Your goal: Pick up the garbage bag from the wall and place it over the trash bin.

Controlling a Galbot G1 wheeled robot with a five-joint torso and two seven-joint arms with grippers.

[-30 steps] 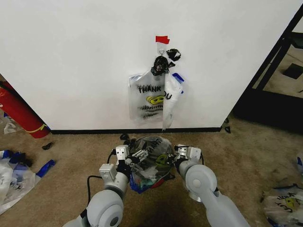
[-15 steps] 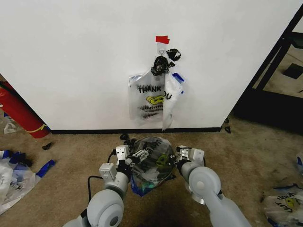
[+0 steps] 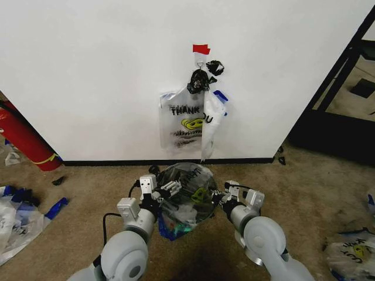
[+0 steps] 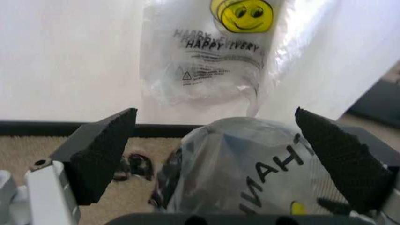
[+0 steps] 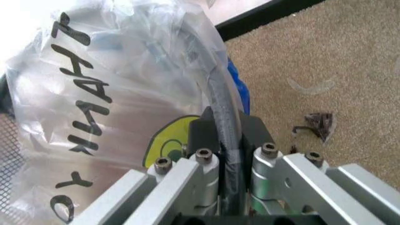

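A see-through garbage bag [image 3: 186, 190] with black lettering and a yellow smiley lies draped over the trash bin on the carpet, just in front of the wall [image 3: 88, 70]. The bag covers the bin; its black rim [image 5: 220, 101] shows through the plastic. My right gripper [image 5: 229, 140] is shut on that bag-covered rim, at the bin's right side [image 3: 218, 198]. The left gripper [image 4: 218, 157] stands open above the bagged bin top with nothing between its fingers [image 4: 103, 157], at the bin's left side [image 3: 169, 189]. More bags [image 3: 183, 120] hang from a hook under a red tape patch [image 3: 201, 49].
A red cylinder [image 3: 20, 137] leans at the far left. Crumpled bags lie on the carpet at left [image 3: 17, 222] and lower right [image 3: 351, 252]. A black frame [image 3: 340, 76] stands at the right. Small black scraps [image 5: 315, 123] lie on the carpet near the bin.
The right gripper has shifted a little to the right along the bin's edge, and the left arm has drawn slightly left and up. The bag now sits more spread over the bin top.
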